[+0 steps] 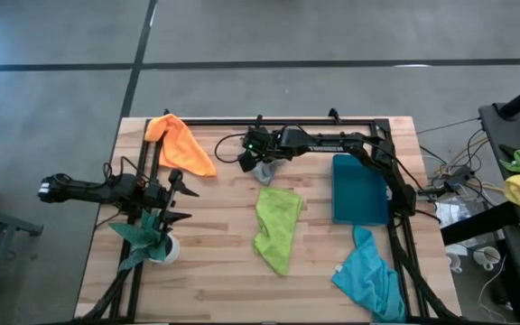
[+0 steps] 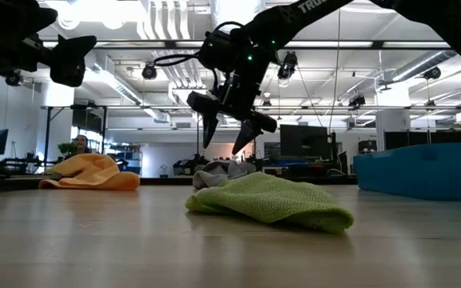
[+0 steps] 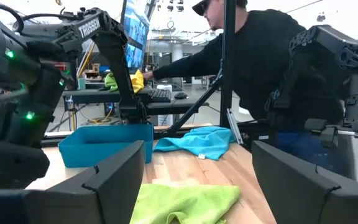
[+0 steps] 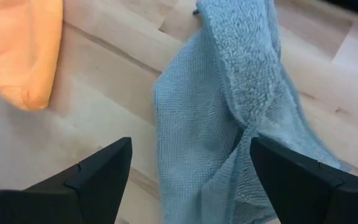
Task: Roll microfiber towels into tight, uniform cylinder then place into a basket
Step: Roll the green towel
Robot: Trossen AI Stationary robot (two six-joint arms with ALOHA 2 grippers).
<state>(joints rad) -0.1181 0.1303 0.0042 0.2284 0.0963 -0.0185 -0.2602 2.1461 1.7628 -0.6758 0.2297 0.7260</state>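
Observation:
The grey towel [image 1: 265,171] lies crumpled on the table at the far middle. My right gripper [image 2: 226,142] hangs open just above it, fingers slanting down and clear of the cloth [image 4: 229,124]. The orange towel [image 1: 181,144] lies at the far left. The lime green towel [image 1: 278,226] is in the middle and the turquoise towel [image 1: 368,280] is at the near right. The teal basket [image 1: 359,190] stands on the right. My left gripper [image 1: 181,199] waits open at the left, level, with nothing between its fingers [image 3: 110,186].
A leafy plant in a white pot [image 1: 156,239] stands just near of my left gripper. A black frame [image 1: 269,120] runs along the table's far edge and sides. A person in a dark top [image 3: 260,62] works at a desk beyond the table's right side.

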